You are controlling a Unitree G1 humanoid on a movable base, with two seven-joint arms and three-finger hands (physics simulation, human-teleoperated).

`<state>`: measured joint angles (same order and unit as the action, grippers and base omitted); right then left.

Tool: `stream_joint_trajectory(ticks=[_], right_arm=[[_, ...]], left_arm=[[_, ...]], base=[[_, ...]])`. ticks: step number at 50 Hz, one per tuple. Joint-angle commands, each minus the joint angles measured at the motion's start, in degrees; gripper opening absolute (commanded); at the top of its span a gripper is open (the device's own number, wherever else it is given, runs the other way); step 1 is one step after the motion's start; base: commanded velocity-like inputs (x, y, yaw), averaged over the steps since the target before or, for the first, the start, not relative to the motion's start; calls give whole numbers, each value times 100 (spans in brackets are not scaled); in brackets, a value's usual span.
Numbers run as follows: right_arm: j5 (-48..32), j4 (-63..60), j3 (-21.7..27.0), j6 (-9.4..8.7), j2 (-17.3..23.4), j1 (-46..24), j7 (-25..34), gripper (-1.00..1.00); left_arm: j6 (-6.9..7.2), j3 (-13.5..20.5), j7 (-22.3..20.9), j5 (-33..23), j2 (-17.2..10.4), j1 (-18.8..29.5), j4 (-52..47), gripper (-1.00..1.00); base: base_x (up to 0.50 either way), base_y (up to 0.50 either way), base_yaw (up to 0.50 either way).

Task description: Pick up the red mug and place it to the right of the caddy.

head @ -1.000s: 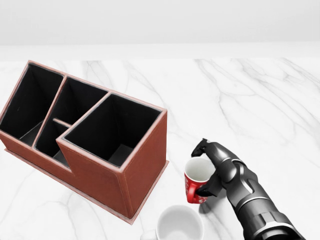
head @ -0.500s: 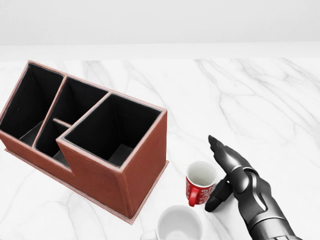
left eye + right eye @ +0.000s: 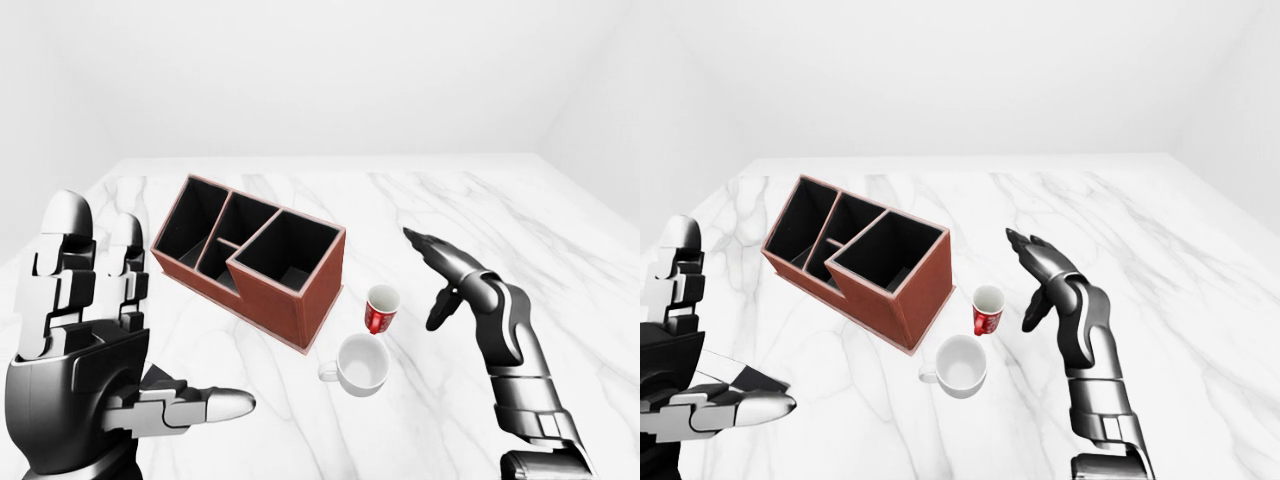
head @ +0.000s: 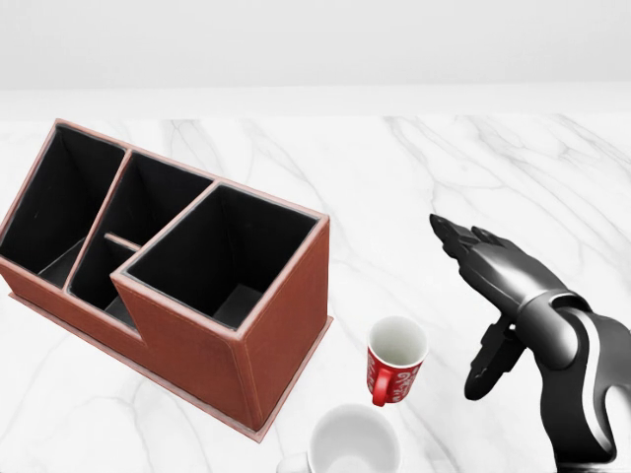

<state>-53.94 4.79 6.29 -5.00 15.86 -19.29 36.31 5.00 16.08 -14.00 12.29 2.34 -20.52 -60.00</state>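
The red mug [image 4: 395, 359] stands upright on the marble counter [image 4: 414, 177], low and right of centre in the head view, just beside the caddy's near corner and just above the white mug at the bottom edge. I judge it a small, stiff, glazed piece: light enough for three fingers, hard enough to chip if knocked over, and smooth enough to slide in a loose hold. Its handle appears to face the lower left, toward the white mug [image 4: 353, 441], so the open side of the wall, at the frame's right, is where I would wrap it, fingers around the body below the rim and thumb opposite. My right hand [image 4: 503, 286] hangs to the right of it, clear of the mug, fingers stretched out flat and thumb dropped beneath, holding nothing. My left hand [image 3: 85, 350] is raised at the lower left of the left-eye view, fingers pointing up and thumb out to the side, also empty. The count: one red mug, one white mug, one caddy [image 4: 168, 266] in red-brown with dark compartments, set at an angle across the left half of the head view; I make out three large wells and a smaller divided slot, all of which look empty. Nothing else sits on the counter.
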Motion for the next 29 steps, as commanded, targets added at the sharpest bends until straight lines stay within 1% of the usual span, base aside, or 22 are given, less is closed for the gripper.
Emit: stream_joint_trajectory(ticks=[1, 4, 6, 9, 12, 19, 21, 22, 23, 25, 28, 29], right_arm=[[-561, -2048, 259, 0, 481, -1308, 369, 100], [-724, -2293, 287, 0, 668, -1893, 369, 100], [-912, -2605, 299, 0, 868, -2405, 369, 100], [-1118, -2916, 291, 0, 1021, -2655, 369, 100], [-1255, -3168, 332, 0, 1077, -2684, 369, 100], [-1652, -4308, 561, 0, 1172, -2455, 369, 100], [-1711, -4839, 573, 0, 1219, -2168, 369, 100], [-1708, -4877, 550, 0, 1259, -2147, 369, 100], [-1669, -5207, 570, 0, 1307, -1935, 369, 100], [-1673, -5529, 593, 0, 1355, -1757, 369, 100], [-1570, -6116, 691, 0, 1475, -1425, 369, 100], [-1590, -6279, 719, 0, 1456, -1296, 369, 100]], left_arm=[[0, -61, 220, 238, -233, -164, 0, 100], [0, -54, 301, 349, -330, -219, 0, 100], [0, -54, 363, 434, -406, -277, 0, 100], [0, -51, 466, 563, -531, -358, 0, 100], [0, -59, 565, 658, -641, -405, 0, 100], [0, -139, 680, 697, -748, -467, 0, 100], [0, -135, 701, 710, -770, -459, 0, 100], [0, -134, 704, 713, -773, -458, 0, 100], [0, -144, 700, 696, -765, -461, 0, 100], [0, -147, 700, 684, -762, -449, 0, 100], [0, -170, 651, 609, -703, -445, 0, 100], [0, -165, 617, 588, -669, -448, 0, 100]], base=[[0, 0, 0], [0, 0, 0], [0, 0, 0], [0, 0, 0], [0, 0, 0], [0, 0, 0], [0, 0, 0], [0, 0, 0], [0, 0, 0], [0, 0, 0], [0, 0, 0], [0, 0, 0]])
